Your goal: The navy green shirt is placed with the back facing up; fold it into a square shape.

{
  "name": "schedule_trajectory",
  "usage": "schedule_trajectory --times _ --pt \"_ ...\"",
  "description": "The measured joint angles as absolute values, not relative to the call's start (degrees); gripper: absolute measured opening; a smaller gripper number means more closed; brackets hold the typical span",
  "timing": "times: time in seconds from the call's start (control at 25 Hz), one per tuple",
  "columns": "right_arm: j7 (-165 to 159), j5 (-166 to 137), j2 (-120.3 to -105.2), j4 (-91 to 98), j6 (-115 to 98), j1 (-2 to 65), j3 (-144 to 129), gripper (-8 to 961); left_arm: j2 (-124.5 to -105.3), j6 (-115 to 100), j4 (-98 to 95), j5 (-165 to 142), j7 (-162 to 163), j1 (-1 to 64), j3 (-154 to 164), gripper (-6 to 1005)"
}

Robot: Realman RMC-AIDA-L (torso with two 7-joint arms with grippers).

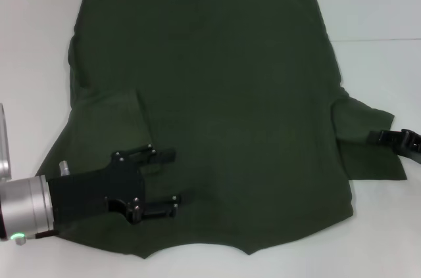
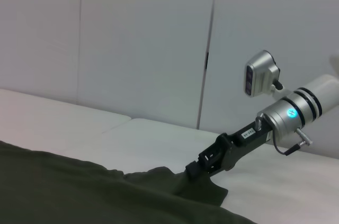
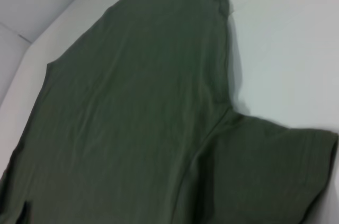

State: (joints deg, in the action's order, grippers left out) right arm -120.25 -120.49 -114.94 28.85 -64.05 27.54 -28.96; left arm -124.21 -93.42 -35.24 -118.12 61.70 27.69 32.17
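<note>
Shirt (image 1: 217, 94) spread flat on table (image 1: 375, 2), left sleeve folded inward, right sleeve out.
Left gripper (image 1: 168, 183) over folded sleeve, fingers apart; right gripper (image 1: 387, 137) closing on sleeve edge, presumably for folding in.

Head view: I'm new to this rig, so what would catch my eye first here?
The big dark green shirt spread across the white table. The left gripper hovers open over its left sleeve area, and the right gripper sits at the right sleeve's edge.
</note>
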Motion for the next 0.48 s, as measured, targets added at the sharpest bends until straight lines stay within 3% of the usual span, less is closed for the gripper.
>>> schedule_trajectory --times 0.4,0.48 --pt "-120.22 -120.49 -115.17 28.83 -63.28 27.66 -29.75 123 -124.19 -93.69 -35.24 -117.27 61.73 27.76 32.01 826" --pt "-120.12 -120.44 -115.17 28.83 -63.28 27.58 -29.58 96 -124.15 -93.72 -35.24 -117.04 61.76 27.77 32.00 827"
